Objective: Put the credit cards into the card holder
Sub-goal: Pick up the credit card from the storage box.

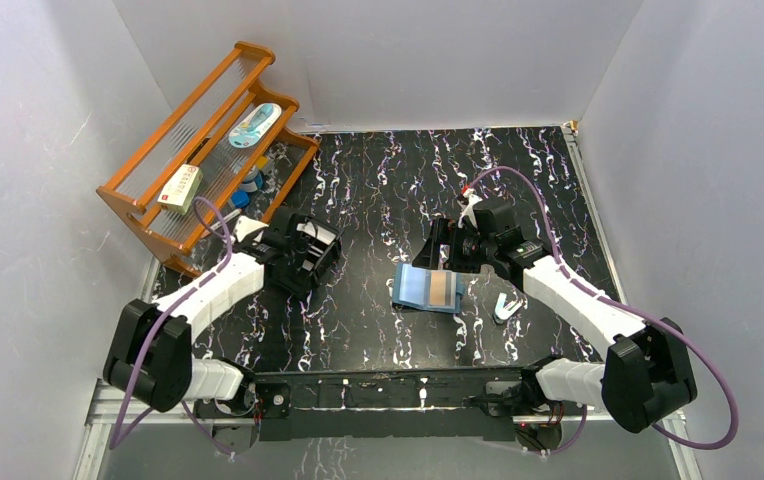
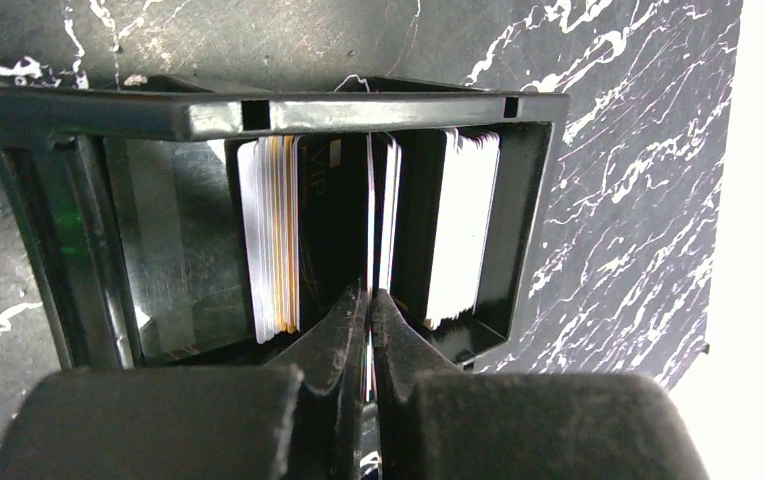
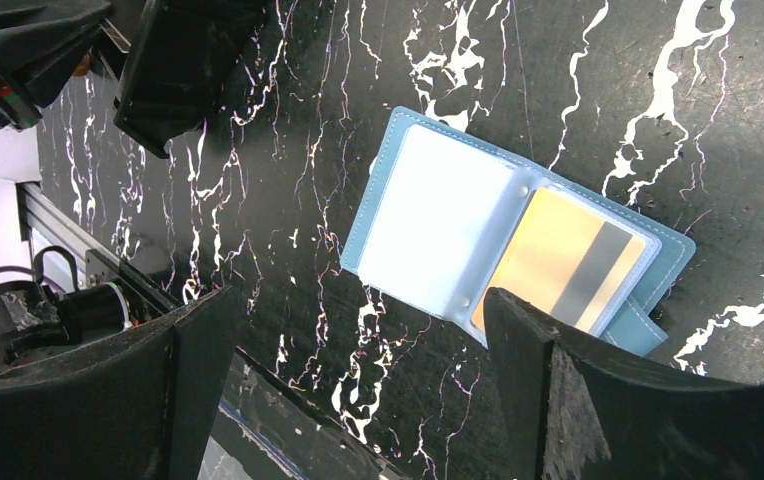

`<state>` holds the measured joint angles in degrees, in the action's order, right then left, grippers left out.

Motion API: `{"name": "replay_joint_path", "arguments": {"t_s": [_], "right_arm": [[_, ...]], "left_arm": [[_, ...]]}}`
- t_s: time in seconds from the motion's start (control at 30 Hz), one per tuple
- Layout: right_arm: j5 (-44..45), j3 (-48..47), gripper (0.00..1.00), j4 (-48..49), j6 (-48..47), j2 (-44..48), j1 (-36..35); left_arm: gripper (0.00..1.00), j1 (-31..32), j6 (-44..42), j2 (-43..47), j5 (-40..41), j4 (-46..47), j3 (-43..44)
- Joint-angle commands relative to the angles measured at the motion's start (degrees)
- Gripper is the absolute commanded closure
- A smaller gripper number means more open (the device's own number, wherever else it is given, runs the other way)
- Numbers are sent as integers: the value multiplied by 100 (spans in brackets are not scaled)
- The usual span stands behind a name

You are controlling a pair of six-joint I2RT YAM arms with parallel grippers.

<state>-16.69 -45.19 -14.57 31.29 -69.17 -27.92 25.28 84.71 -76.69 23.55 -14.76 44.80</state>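
Observation:
The teal card holder (image 1: 413,288) lies open on the table, and an orange-tan credit card (image 1: 444,291) with a grey stripe sits in its right pocket. In the right wrist view the holder (image 3: 428,215) and that card (image 3: 558,260) lie ahead of my right gripper (image 3: 358,350), which is open, empty and above the holder's far edge (image 1: 445,255). My left gripper (image 2: 370,305) reaches into a black open-topped box (image 2: 358,110) and is shut on a thin card (image 2: 370,220) seen edge-on. More cards stand in stacks at the left (image 2: 273,235) and right (image 2: 463,225).
The black box (image 1: 323,240) stands left of centre. A wooden rack (image 1: 148,215) at the back left holds a white-and-red box (image 1: 180,188) and a blue-white packet (image 1: 255,125). A small white clip-like object (image 1: 505,305) lies right of the holder. White walls surround the table.

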Motion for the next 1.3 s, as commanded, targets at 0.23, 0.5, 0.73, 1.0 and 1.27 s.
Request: {"name": "replay_joint_path", "arguments": {"t_s": [0.23, 0.5, 0.73, 1.0, 1.27], "right_arm": [[57, 54, 2, 124, -75, 238, -29], [421, 181, 2, -15, 97, 397, -29], [824, 303, 2, -204, 183, 374, -29], [688, 601, 9, -99, 44, 495, -29], [994, 860, 20, 38, 269, 454, -21]], "left_arm": [[100, -23, 283, 826, 240, -1260, 498], [100, 1, -1649, 1130, 20, -1072, 793], [100, 3, -3462, 1204, -1679, -424, 976], [100, 37, -4090, 840, -3708, -63, 1058], [100, 705, -4277, 205, -4603, 283, 1302]]}}
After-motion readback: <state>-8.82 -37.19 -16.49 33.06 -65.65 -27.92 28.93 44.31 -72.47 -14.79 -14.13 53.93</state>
